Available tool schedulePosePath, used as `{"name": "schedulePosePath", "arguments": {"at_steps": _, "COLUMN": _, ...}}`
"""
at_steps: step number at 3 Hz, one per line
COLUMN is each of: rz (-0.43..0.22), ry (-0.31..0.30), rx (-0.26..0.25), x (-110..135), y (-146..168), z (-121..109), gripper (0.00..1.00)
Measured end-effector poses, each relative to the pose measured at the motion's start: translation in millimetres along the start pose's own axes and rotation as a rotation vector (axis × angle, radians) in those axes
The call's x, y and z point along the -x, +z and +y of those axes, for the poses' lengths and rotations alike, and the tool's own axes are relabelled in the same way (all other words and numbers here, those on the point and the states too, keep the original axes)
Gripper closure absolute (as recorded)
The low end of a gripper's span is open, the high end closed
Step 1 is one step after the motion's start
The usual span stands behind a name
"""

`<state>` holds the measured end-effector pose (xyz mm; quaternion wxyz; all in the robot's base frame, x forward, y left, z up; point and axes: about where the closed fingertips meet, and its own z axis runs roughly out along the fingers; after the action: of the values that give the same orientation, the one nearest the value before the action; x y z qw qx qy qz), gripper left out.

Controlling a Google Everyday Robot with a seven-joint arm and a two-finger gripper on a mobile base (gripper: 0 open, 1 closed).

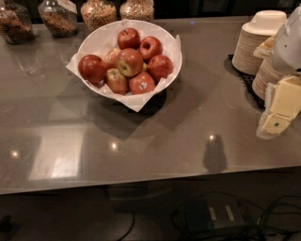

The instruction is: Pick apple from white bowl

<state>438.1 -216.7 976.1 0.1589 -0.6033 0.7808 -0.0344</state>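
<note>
The white bowl point(96, 41), lined with white paper whose corners stick out, stands at the back left of the counter. It holds several apples. The apple point(130, 62), large, red with a broad yellow-green patch, lies in the middle of the pile, on top. A red apple with a white sticker point(141, 83) lies in front of it, and a smaller dull red-yellow apple point(116, 80) to its front left. My gripper point(281, 109) is at the right edge of the view, above the counter, far to the right of the bowl and holding nothing that I can see.
Stacks of beige paper bowls point(256, 42) stand on a black mat at the back right, behind the gripper. Glass jars of cereal point(98, 12) line the back edge. The grey counter's point(155, 141) front edge runs across the lower view, with cables on the floor below.
</note>
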Motion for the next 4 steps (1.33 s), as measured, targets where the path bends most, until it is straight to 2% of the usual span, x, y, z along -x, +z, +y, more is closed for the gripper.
{"name": "schedulePosePath", "arguments": {"at_steps": 1, "rz": -0.001, "ry": 0.000, "rx": 0.000, "x": 0.2, "y": 0.0, "z": -0.1, "gripper": 0.00}}
{"name": "schedulePosePath", "arguments": {"at_steps": 2, "rz": -0.054, "ry": -0.015, "rx": -0.021, "x": 19.0, "y": -0.7, "z": -7.9, "gripper": 0.00}}
{"name": "schedulePosePath", "arguments": {"at_steps": 3, "rz": -0.134, "ry": -0.019, "rx": -0.042, "x": 48.3, "y": -0.1, "z": -19.9, "gripper": 0.00}}
{"name": "schedulePosePath", "arguments": {"at_steps": 4, "rz": -0.249, "ry": 0.029, "rx": -0.077, "x": 90.8, "y": 8.0, "z": -43.1, "gripper": 0.00}}
